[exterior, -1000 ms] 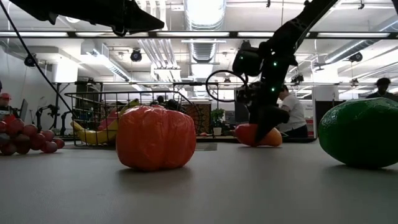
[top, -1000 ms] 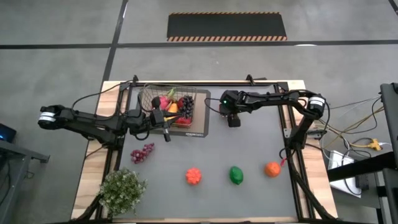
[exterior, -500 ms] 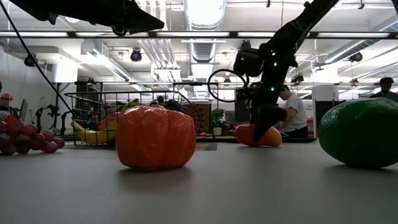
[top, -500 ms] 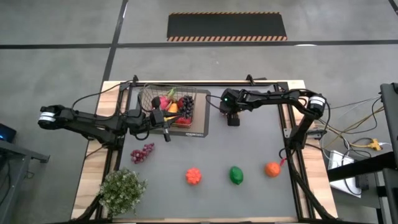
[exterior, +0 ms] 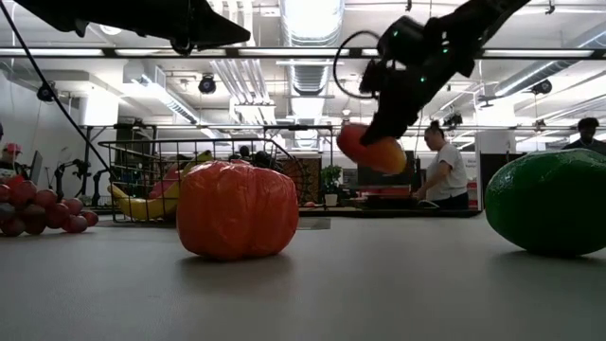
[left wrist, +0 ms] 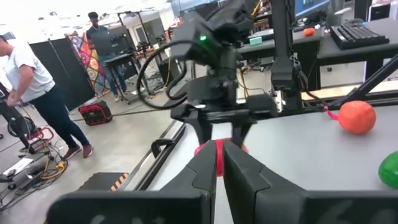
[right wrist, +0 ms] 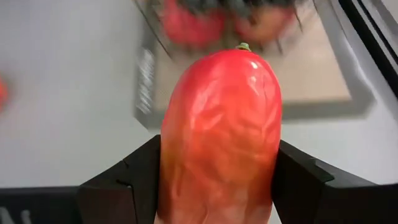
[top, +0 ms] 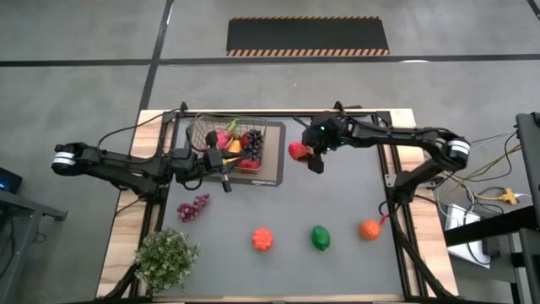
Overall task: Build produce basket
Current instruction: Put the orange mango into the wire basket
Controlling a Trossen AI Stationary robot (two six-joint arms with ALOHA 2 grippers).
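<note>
A red-orange mango is held by my right gripper above the table, just right of the board under the basket; it shows large in the right wrist view. The dark wire basket stands on that board at the far left and holds several fruits. My left gripper is shut and empty, just near of the basket. Purple grapes, a red-orange bumpy fruit, a green pepper and an orange lie on the table. My right gripper pinches the mango's two long sides between its two fingers, which lie across the fruit; the stem end points away from the wrist. The fingers come slanting down from above. The mango hangs tilted, lifted clear of the table.
A leafy potted plant stands at the near left corner. The board under the basket juts past it toward the table's right. Open grey table lies between the basket and the near row of fruits. People stand in the room beyond.
My right gripper has risen from the table with the mango, which lay on the table a second ago and now hangs clear. It has also gone a little toward the basket and turned, so the mango shows on its left in the high view.
</note>
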